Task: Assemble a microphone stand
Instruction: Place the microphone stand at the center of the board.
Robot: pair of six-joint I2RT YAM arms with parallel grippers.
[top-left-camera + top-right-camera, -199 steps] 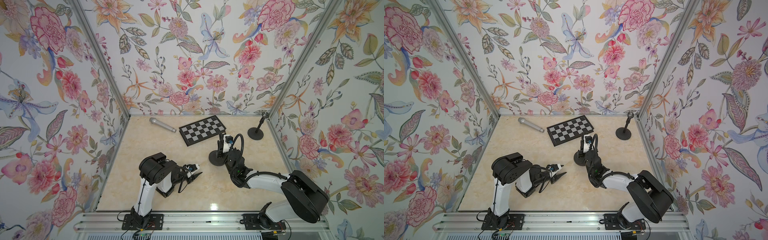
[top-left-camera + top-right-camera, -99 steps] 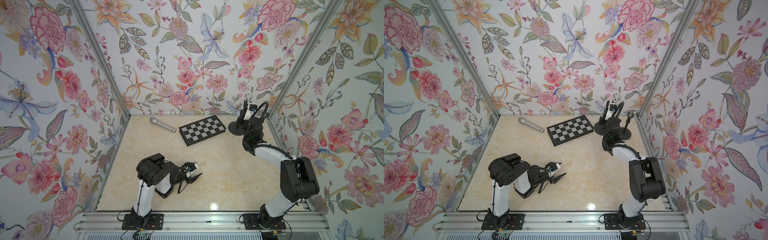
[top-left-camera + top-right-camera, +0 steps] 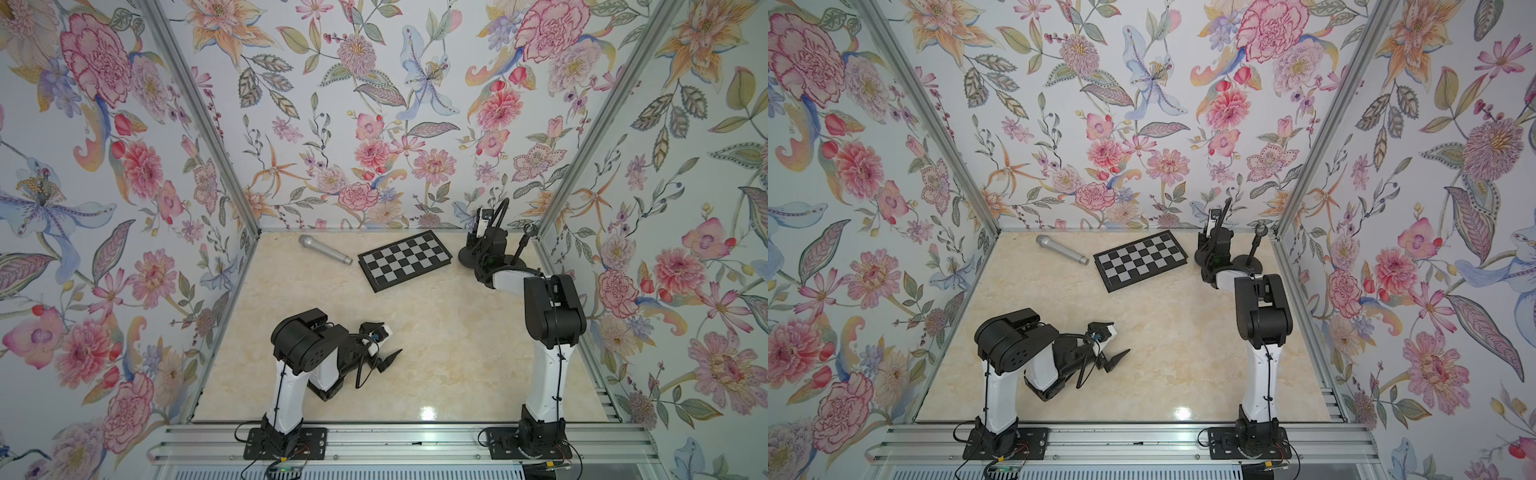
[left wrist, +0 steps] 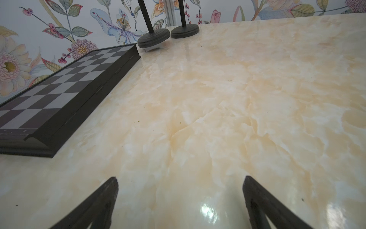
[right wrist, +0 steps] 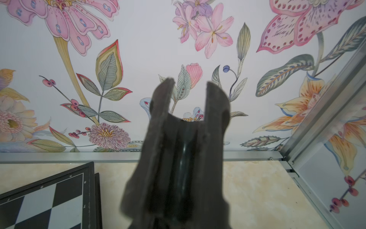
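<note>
Tabletop (image 3: 436, 353): pale marble, mostly bare, everything sits along the far edge.

Right arm (image 3: 552, 307) reaches into the far right corner. Left arm (image 3: 307, 345) is folded low at the near side, well apart from all parts.

Chessboard (image 3: 405, 259) lies flat between the microphone and the stands. Not a task item, just in the way.

Two stands in the corner. Held stand (image 4: 153, 37): round base, and its black pole runs up between the right jaws, which are narrow and clamped on it in the right wrist view. The base looks tipped or just off the tabletop, can't tell which. Second stand (image 3: 521, 251) is upright on its own, with its base just beside the held one.

Microphone (image 3: 325, 249): grey, lying on its side near the back wall, untouched, not on any stand.

Left jaws are wide open with nothing between them, tips low over bare tabletop.

Risks, my read:
- The held base may clip the second stand and topple it, since the two are crowded.
- The heavy base on a thin pole could swing or slip in the grip.
- The microphone is round and could roll when it's picked up.
- Carrying anything low may snag the chessboard edge.
</note>
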